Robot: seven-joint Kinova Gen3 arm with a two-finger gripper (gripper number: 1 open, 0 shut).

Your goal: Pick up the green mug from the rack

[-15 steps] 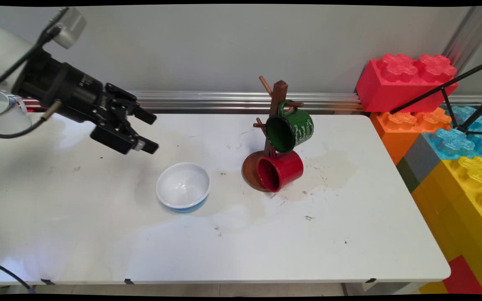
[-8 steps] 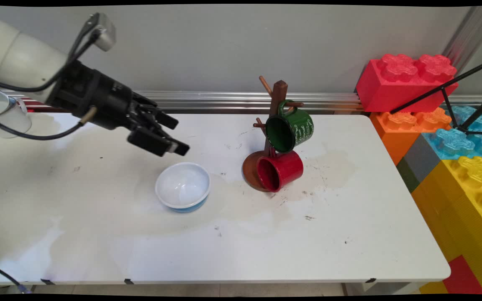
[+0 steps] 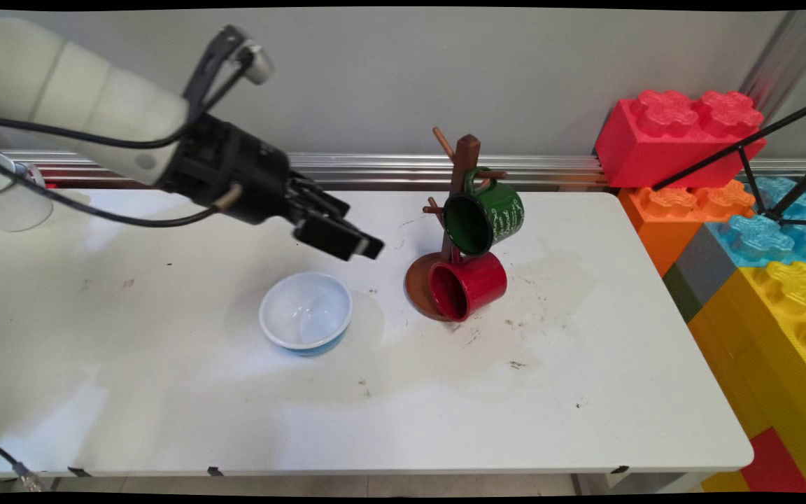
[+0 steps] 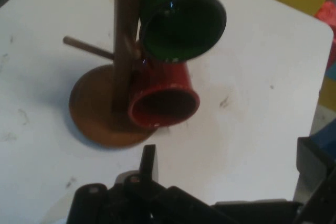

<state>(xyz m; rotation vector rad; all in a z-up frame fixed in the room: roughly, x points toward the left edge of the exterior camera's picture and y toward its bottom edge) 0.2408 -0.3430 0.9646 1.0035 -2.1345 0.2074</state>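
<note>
Worktop (image 3: pixel 585 392): white, rectangular, scuffed w/ dark specks and faint stains; grey wall (image 3: pixel 375 70) behind, aluminium rail (image 3: pixel 389 168) along the far edge. Right of worktop: stack of oversized toy bricks (image 3: pixel 760 231), red on top, then orange, blue, yellow; black tripod legs (image 3: pixel 760 150) cross in front of them. Far left edge: 1 pale cup (image 3: pixel 8 199), partly behind cables. Hand (image 3: pixel 357 245): black, 2 fingers, held above the worktop between bowl and mug tree, pointing right and slightly down toward the tree; hand view shows the fingers (image 4: pixel 148 162) spread wide apart, nothing between them, holding nothing. Bowl (image 3: pixel 306 313): white inside, blue outside, upright, mouth up, on the worktop just below and left of the hand, not touched. Mug tree (image 3: pixel 462 157): brown wood, round base (image 4: pixel 89 108) on the worktop, post upright, long axis vertical, pegs angled outward. Green mug (image 3: pixel 483 217): hung by its handle on an upper peg, axis tilted, mouth toward the near left. Red mug (image 3: pixel 467 285): hung lower, just under the green 1, body over the base, axis near horizontal, mouth toward the near left. In hand view both mouths (image 4: pixel 181 27) face the camera. Nearest to the hand: bowl and tree, both apart from it.
</note>
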